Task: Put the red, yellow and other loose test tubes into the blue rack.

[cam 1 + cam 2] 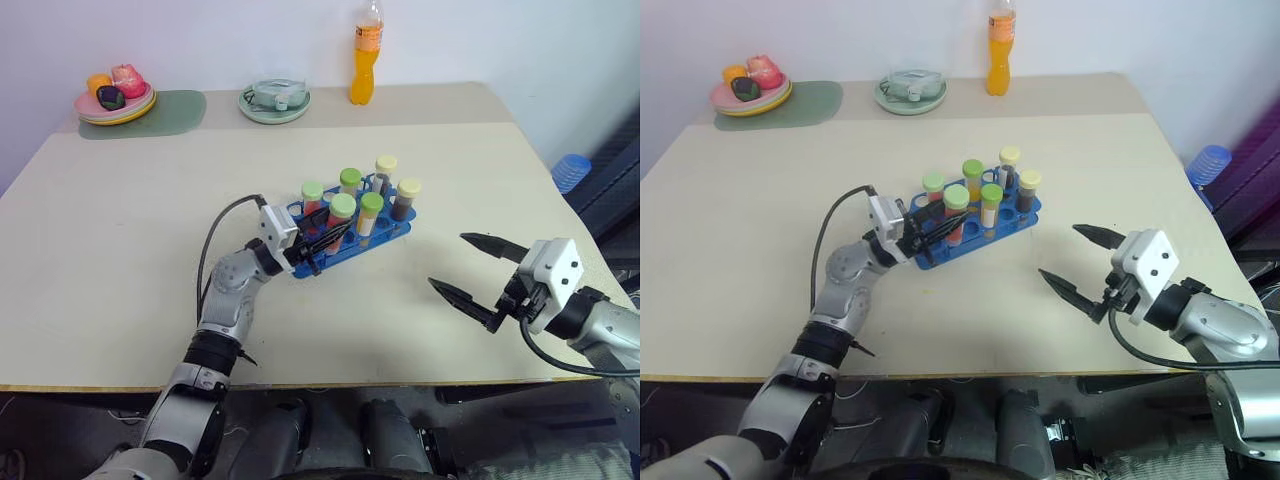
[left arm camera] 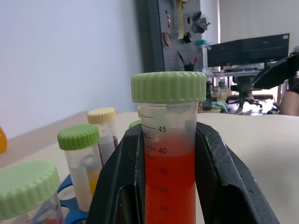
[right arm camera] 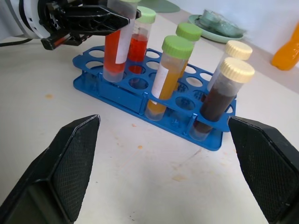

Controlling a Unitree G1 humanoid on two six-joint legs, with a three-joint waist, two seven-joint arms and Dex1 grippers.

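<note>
My left gripper (image 1: 322,243) is clenched on a red-filled tube (image 3: 114,46), its 2 black fingers (image 2: 224,182) pressed against the clear plastic on either side. My left wrist view brings out what the head views cannot: printed graduation marks on the tube wall, the ribbed rim of its pale green screw cap, and the red liquid level just under the 40 mark. My right wrist view adds the tube's white label and shows its lower end still above the near left corner of the blue rack (image 3: 121,95).

The rack is glossy moulded plastic with rows of round holes, standing mid-bench on the matte beige bench (image 1: 120,290). In it stand a yellow-orange tube (image 3: 166,77) with a green cap and a brown tube (image 3: 216,100) with a tan cap, among other capped tubes.

My right gripper (image 1: 478,273) is released, its 2 pointed fingers spread wide, well apart from the rack on its right.
</note>
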